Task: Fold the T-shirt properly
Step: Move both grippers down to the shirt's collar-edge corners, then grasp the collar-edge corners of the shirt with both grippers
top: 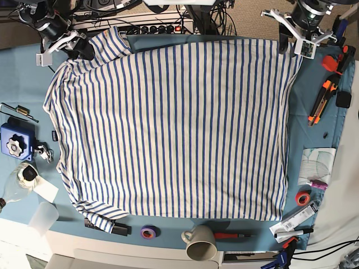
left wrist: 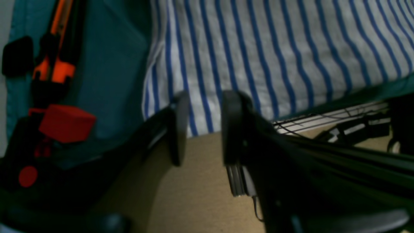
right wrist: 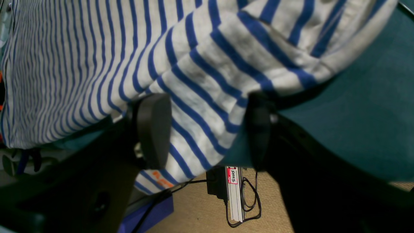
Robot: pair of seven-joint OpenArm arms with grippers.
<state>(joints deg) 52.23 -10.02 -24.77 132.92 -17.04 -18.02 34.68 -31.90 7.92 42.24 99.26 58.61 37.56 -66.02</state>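
the right gripper (right wrist: 207, 129), jaws spread wide, straddles a sleeve edge of the t-shirt (top: 174, 129) without pinching it, the left gripper (left wrist: 204, 129) stands parted at the hem corner, and the shirt lies spread flat across the teal table cloth (top: 317, 143).

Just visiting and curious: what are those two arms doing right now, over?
Left claw open at T-shirt corner. Right claw open around sleeve edge. Shirt spread flat, unfolded. Mug and tape roll near its edge.

Handwritten "TCHOUS" on red-white sticker (right wrist: 232, 175)
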